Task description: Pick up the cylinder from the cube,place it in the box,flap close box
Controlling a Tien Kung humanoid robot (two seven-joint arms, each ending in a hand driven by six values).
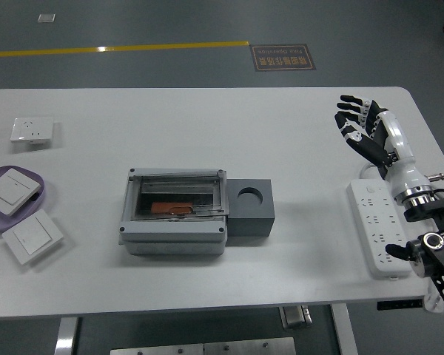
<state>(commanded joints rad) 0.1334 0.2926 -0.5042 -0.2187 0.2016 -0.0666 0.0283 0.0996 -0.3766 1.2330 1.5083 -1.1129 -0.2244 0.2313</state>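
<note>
The right hand [364, 127] hangs above the table's [207, 118] far right part, its fingers [349, 111] loosely spread and slightly bent, grasping nothing and touching nothing. Just below it, toward the near edge, lies a white power strip [377, 225]. Well to its left sits the dark grey cube [250, 208], its round hole empty, touching the grey box [175, 211]. The box's clear lid is down, and an orange-red cylinder [172, 207] lies inside. Farther left are a purple plate [43, 194], white switches [32, 235] and a white socket plate [31, 130]. A floor sign [282, 56] beyond the table carries writing in Chinese and English.
</note>
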